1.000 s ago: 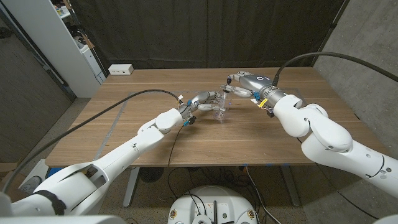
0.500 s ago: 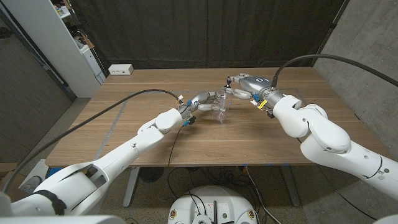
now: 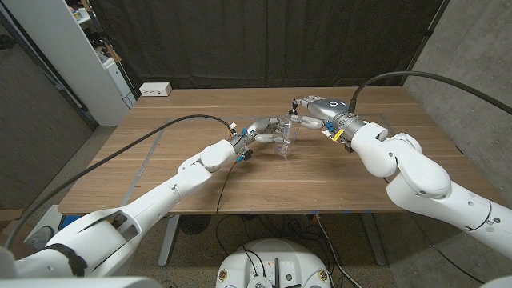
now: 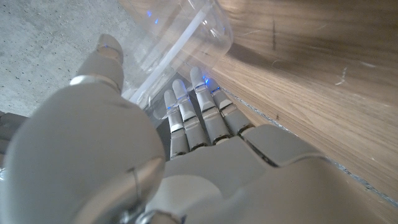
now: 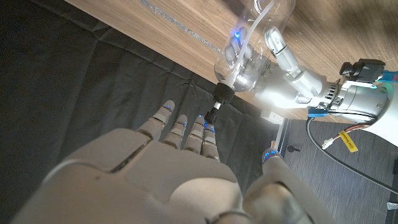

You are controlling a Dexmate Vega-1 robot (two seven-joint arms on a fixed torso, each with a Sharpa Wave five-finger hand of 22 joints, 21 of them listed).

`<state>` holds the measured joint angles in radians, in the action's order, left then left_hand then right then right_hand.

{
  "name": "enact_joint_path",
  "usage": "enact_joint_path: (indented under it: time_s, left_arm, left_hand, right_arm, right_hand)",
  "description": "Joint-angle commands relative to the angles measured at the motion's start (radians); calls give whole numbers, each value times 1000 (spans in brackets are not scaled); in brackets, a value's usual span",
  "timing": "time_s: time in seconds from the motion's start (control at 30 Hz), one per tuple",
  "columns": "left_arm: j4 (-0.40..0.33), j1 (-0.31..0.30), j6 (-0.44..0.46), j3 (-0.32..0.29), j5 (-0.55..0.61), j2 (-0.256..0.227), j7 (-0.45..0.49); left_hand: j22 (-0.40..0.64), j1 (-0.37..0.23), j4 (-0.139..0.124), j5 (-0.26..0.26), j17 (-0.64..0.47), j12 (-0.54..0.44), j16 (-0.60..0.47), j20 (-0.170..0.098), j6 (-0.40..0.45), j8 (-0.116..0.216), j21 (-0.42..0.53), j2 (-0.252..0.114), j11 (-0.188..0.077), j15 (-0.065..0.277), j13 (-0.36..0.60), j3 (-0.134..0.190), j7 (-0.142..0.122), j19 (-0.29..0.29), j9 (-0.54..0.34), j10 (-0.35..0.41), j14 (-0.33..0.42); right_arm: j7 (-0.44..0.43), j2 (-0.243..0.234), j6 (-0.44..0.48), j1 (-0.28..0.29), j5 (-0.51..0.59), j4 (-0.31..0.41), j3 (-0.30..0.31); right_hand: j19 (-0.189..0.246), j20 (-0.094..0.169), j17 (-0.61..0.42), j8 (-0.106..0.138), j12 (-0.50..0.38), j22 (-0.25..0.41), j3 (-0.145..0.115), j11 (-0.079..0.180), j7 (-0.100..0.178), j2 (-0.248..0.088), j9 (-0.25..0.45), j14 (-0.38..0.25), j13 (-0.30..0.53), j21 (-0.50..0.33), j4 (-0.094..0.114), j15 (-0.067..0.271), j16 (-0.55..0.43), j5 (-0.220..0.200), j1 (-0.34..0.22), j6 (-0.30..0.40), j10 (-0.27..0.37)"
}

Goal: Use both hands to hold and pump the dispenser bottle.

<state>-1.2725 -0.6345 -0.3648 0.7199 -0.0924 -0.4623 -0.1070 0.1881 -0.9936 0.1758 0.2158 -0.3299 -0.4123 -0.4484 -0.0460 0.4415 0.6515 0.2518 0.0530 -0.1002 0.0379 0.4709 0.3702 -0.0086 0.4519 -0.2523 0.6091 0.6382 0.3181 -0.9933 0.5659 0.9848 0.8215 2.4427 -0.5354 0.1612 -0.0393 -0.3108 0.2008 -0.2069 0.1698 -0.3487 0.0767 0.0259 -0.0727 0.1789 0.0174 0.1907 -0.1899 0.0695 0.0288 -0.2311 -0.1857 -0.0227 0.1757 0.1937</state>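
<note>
A clear plastic dispenser bottle with a black pump head stands at the middle of the wooden table. My left hand grips its body from the left side. In the left wrist view my left hand's fingers wrap around the clear bottle. My right hand reaches in over the bottle's top from the right. In the right wrist view its fingertips lie at the black pump head, above the bottle that my left hand holds.
A white box lies at the table's far left edge. A white cabinet stands beyond the left corner and a dark curtain hangs behind. A black cable trails over the table's left half.
My right hand has shifted slightly down and towards the bottle's top. The left hand and the bottle have stayed in place.
</note>
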Motion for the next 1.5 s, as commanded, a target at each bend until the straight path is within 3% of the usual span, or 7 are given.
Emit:
enact_joint_path:
  time_s: [0.03,0.57,0.63,0.73,1.5]
  left_arm:
    - [2,0,-8,2,12,2,10]
    - [-4,-2,-3,3,10,3,8]
    - [-4,-3,-3,2,8,3,7]
    - [-7,-3,1,3,8,2,6]
    - [-22,-6,15,4,17,0,17]
  left_hand:
    - [2,-124,0,4,-4,-8,-7,-58,15,8,7,-113,-27,194,6,6,-2,9,-4,40,37]
    - [3,-138,0,6,-7,-10,-8,-61,30,17,12,-122,-31,196,14,9,-5,19,-2,57,54]
    - [3,-138,0,6,-6,-10,-6,-62,30,18,12,-122,-30,195,15,10,-5,19,-1,57,54]
    - [3,-140,0,6,-7,-9,-6,-62,31,18,13,-122,-30,196,16,9,-5,21,-1,59,55]
    - [4,-139,-4,7,-11,-6,-1,-61,37,22,15,-130,-30,194,26,6,-5,20,3,65,57]
  right_arm:
    - [51,-4,-21,6,49,5,4]
    - [140,10,-30,15,113,6,5]
    - [212,4,-23,-8,184,4,-25]
    - [240,16,-30,-9,228,-1,-34]
    - [274,60,-119,20,212,-15,7]
  right_hand:
    - [1,7,-1,10,-4,2,-2,-3,-3,-53,4,-9,3,-1,9,9,-7,-5,9,24,21]
    - [1,11,0,12,-4,2,3,-8,-10,-50,5,-10,4,-2,21,9,-8,-5,16,40,33]
    - [2,11,0,12,-4,2,4,-7,-9,-50,5,-10,4,-2,22,10,-8,-5,17,40,35]
    - [8,3,1,12,-4,2,5,-6,-9,-49,5,-13,4,-5,26,10,-9,-5,18,44,37]
    - [3,14,4,10,-1,2,9,-2,-10,-47,6,-15,5,-2,41,11,-8,-6,20,51,43]
